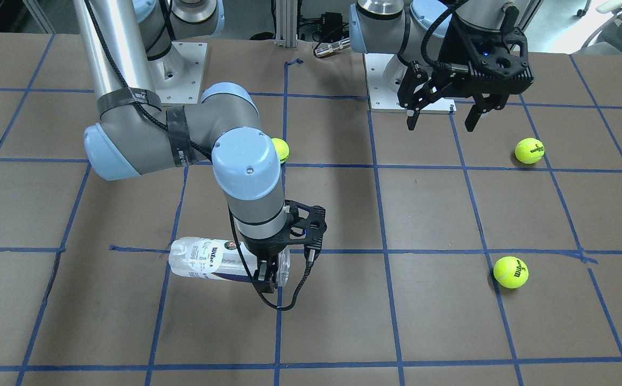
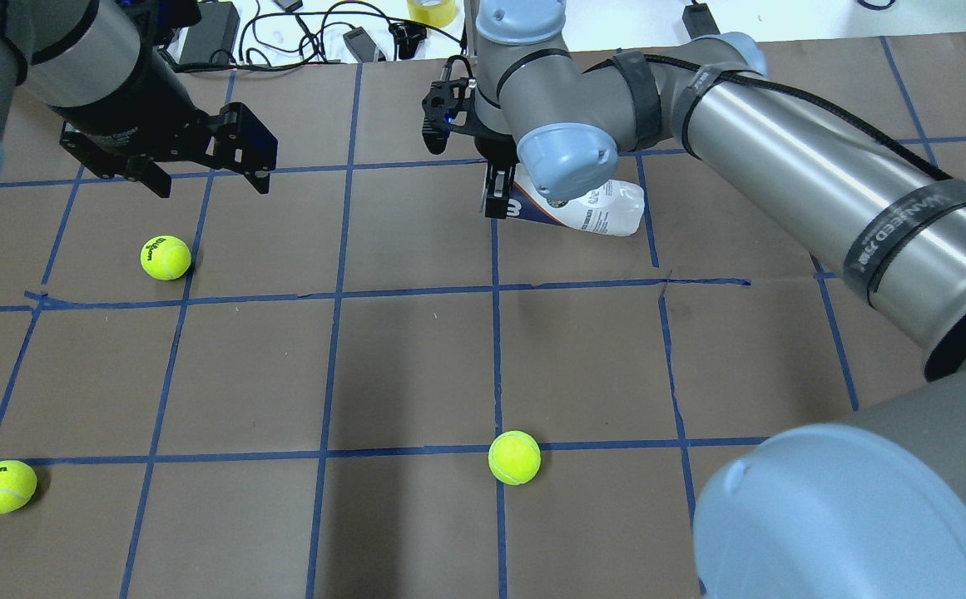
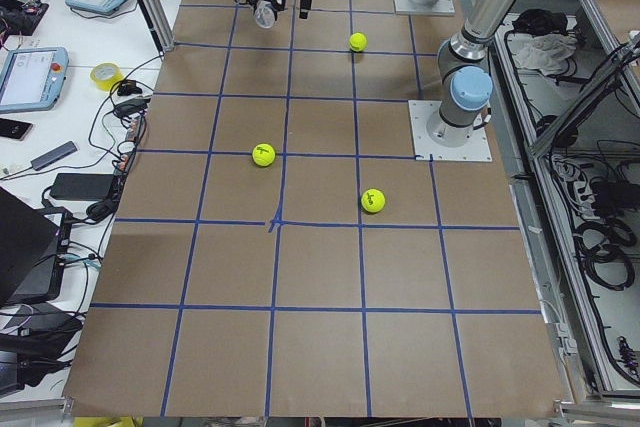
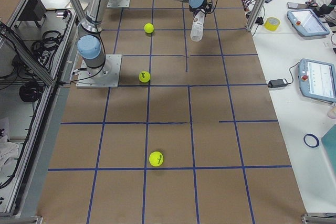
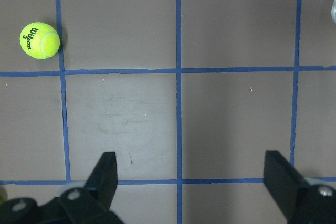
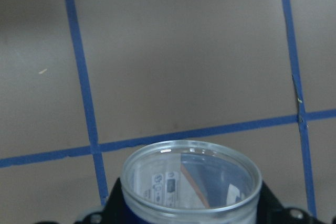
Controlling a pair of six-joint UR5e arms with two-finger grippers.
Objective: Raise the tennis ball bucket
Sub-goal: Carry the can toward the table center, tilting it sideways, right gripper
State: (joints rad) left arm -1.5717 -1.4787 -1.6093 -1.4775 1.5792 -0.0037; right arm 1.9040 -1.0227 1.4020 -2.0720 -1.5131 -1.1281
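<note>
The tennis ball bucket (image 1: 209,260), a clear can with a white, navy and orange label, hangs roughly level near the table's middle. It also shows in the overhead view (image 2: 599,210) and, open mouth first, in the right wrist view (image 6: 191,182). My right gripper (image 1: 268,279) is shut on the tennis ball bucket near its open end, coming down from above (image 2: 499,195). The can is clear of the table. My left gripper (image 1: 442,120) is open and empty, held above the table far from the can (image 2: 204,179), its fingers spread wide in the left wrist view (image 5: 193,179).
Five yellow-green tennis balls lie on the brown, blue-taped table, among them one (image 2: 165,257) just below the left gripper, one (image 2: 2,487) near the left edge, one (image 2: 514,457) at the centre front. Cables and devices sit beyond the far edge.
</note>
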